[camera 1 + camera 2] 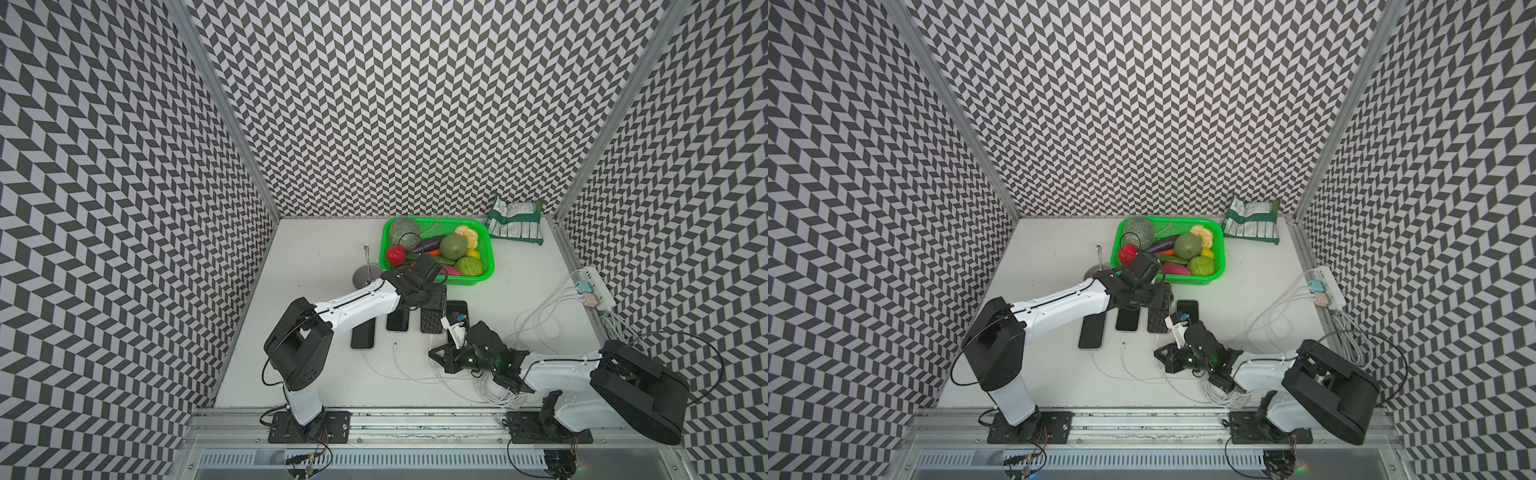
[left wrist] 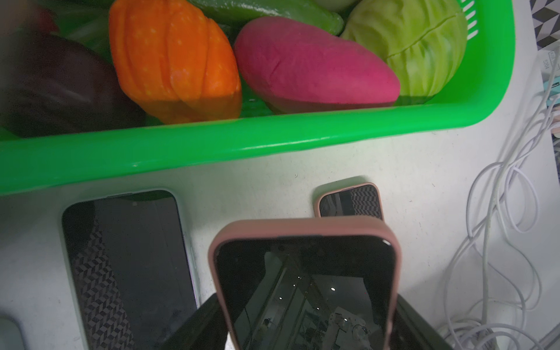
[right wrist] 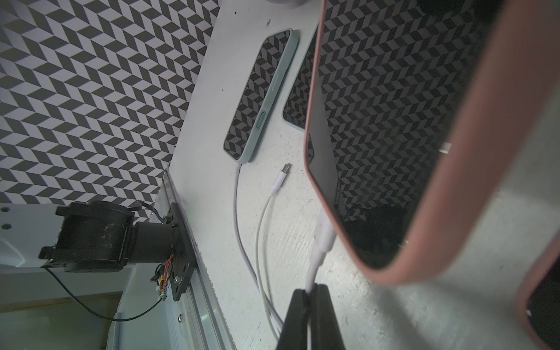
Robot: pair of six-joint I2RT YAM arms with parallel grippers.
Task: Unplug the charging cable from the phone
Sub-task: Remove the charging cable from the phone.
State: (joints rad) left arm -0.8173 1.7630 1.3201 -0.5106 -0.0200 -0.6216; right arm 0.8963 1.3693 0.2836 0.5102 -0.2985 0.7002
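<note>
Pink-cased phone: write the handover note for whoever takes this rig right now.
Left gripper: shut on the pink-cased phone, clamped across its width.
Right gripper: shut on the white charging cable, just behind the plug.
Done: both grips are set.
Left to do: the plug sits in the phone's port. Pull it straight out while the left side holds the phone.
Nearby: the mint-cased phone is plugged in too, and a loose plug lies beside it.

A green basket holding toy vegetables stands near a green packet.
</note>
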